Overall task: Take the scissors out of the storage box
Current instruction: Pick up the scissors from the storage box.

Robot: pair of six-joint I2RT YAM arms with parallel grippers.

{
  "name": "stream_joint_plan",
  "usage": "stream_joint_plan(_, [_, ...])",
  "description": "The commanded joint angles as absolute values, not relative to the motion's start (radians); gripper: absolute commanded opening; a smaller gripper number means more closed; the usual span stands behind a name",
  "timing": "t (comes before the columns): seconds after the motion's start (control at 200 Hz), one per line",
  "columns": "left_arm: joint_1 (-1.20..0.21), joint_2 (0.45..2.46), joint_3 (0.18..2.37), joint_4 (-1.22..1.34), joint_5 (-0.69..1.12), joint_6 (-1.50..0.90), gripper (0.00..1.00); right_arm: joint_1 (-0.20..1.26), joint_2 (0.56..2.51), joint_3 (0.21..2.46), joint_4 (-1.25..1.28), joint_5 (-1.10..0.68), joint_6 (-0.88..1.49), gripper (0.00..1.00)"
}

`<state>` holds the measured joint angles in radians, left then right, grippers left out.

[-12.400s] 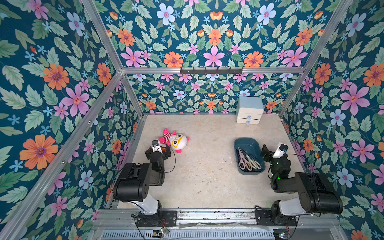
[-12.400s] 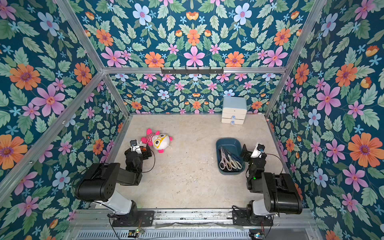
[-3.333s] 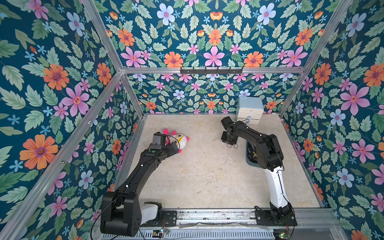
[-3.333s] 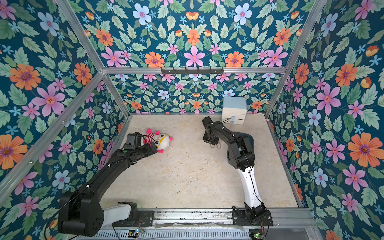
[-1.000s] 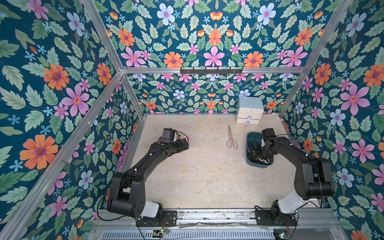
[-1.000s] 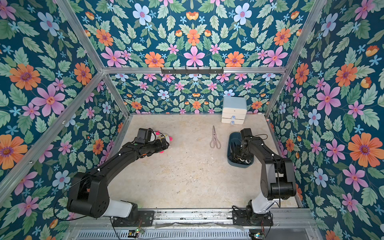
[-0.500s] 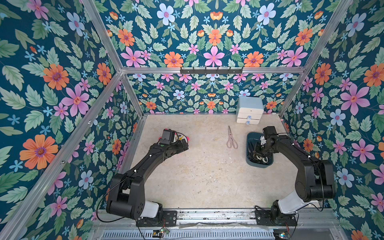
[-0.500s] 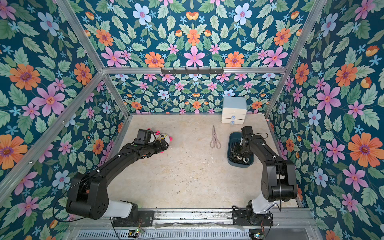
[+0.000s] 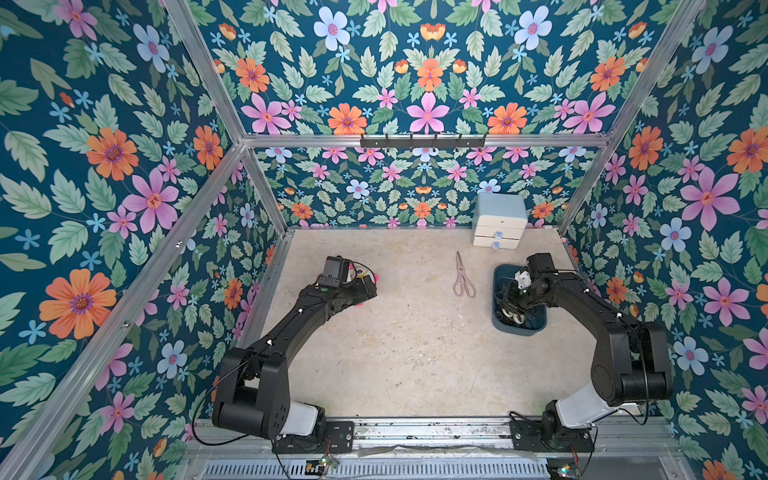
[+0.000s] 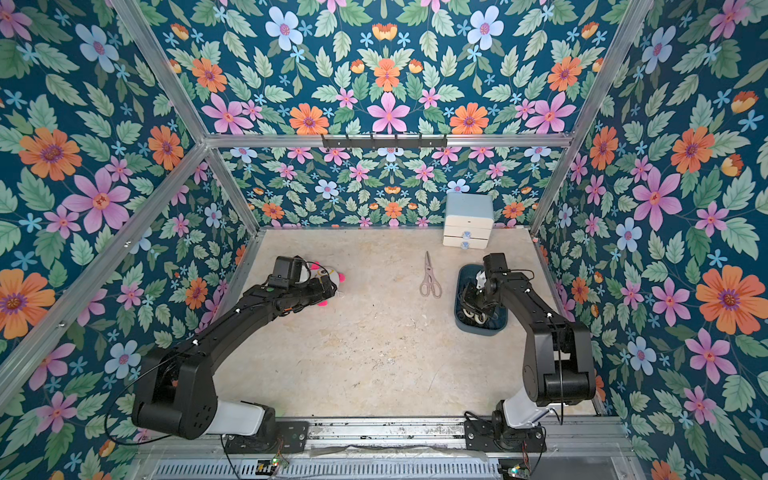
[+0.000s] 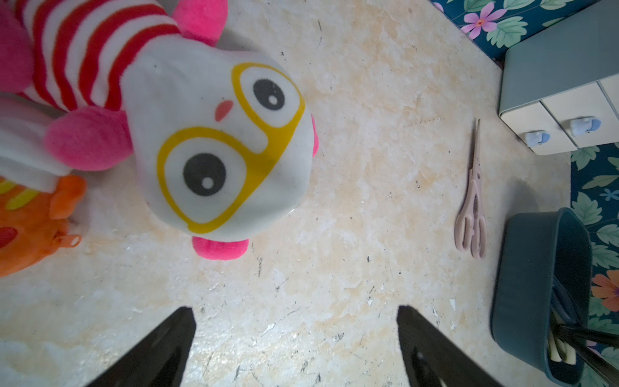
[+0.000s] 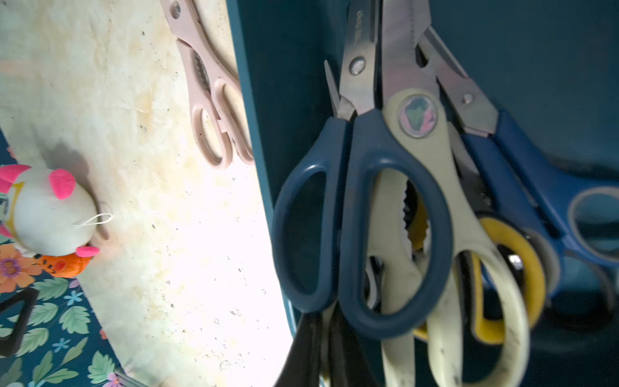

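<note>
Reaching down into the storage box [image 9: 519,331], which sits on the robot's right of the tabletop [image 9: 395,353], the right arm has its end effector [image 12: 326,335] low among the scissors there. The fingers are clenched, tips meeting at the handle loops of a dark-blue pair [image 12: 351,160]. Cannot tell whether they pinch that handle or only touch it.

Inside the box, from the right wrist view:
- dark-blue pair lying on top, nearest the box wall
- cream shears [image 12: 418,117] partly under it, blades side by side
- yellow-and-black pair [image 12: 532,254] beneath the cream handles
- brighter blue pair [image 12: 536,174] on the far side

Pale-pink shears [image 9: 462,282] lie flat on the tabletop just beside the box, outside it, blades pointing toward the back wall; seen in both top views [image 10: 429,282].

Left end effector [image 11: 294,308]: released, fingers wide apart over bare tabletop, nothing between them. Near it lies a plush toy [image 11: 217,150] with yellow goggles and pink ears, and an orange toy [image 11: 26,228] touches its side.

Mini cabinet [image 9: 498,224] stands against the back wall, behind the box.
</note>
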<state>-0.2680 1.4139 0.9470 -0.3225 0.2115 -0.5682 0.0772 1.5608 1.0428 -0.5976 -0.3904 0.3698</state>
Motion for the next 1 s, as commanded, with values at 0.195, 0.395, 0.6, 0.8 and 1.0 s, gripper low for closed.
stream_joint_plan(0.195, [-0.267,1.410,0.955,-0.341,0.202,-0.543,0.99,0.079,1.471,1.053,-0.667,-0.351,0.443,0.00])
stream_joint_plan(0.395, [-0.266,1.423,0.973,-0.347,0.207,-0.527,0.99,0.078,1.435,1.097,-0.730,-0.237,0.467,0.00])
stream_joint_plan(0.6, [-0.267,1.432,0.972,-0.339,0.208,-0.524,0.99,0.081,1.380,1.115,-0.710,-0.202,0.541,0.00])
stream_joint_plan(0.8, [-0.266,1.436,0.962,-0.336,0.206,-0.514,0.99,0.192,1.360,1.139,-0.644,-0.178,0.632,0.00])
stream_joint_plan(1.0, [-0.255,1.436,0.950,-0.334,0.205,-0.514,0.99,0.345,1.438,1.214,-0.577,-0.138,0.707,0.00])
